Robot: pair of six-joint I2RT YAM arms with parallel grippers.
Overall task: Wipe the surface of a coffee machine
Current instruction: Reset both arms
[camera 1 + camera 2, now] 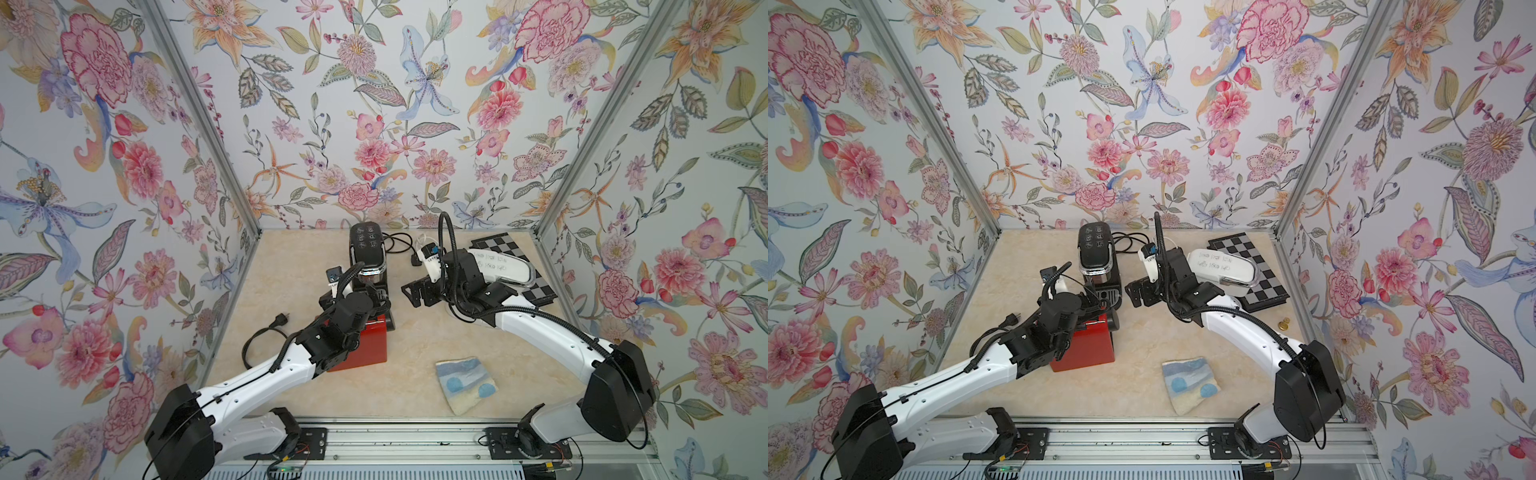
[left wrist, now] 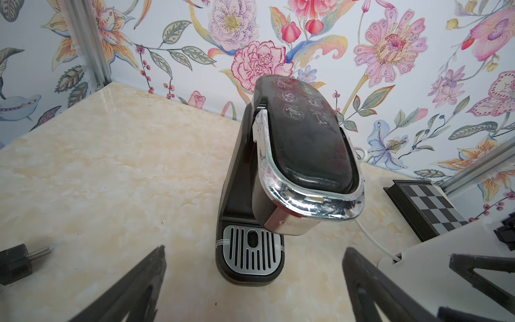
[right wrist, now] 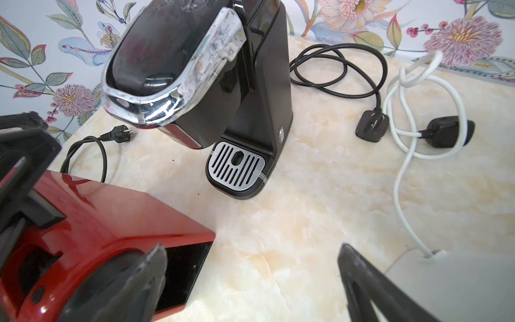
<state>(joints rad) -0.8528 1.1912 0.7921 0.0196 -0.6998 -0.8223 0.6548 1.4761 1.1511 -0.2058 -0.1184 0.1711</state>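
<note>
— In both top views, the black coffee machine (image 1: pixel 368 255) stands at the back of the tabletop (image 1: pixel 291 270). The cloth (image 1: pixel 465 384) lies well apart, near the front.
— Left wrist: the left gripper (image 2: pixel 255 248) is spread wide and empty, facing the machine.
— Right wrist: the right gripper (image 3: pixel 252 246) is likewise wide apart, holding nothing.
</note>
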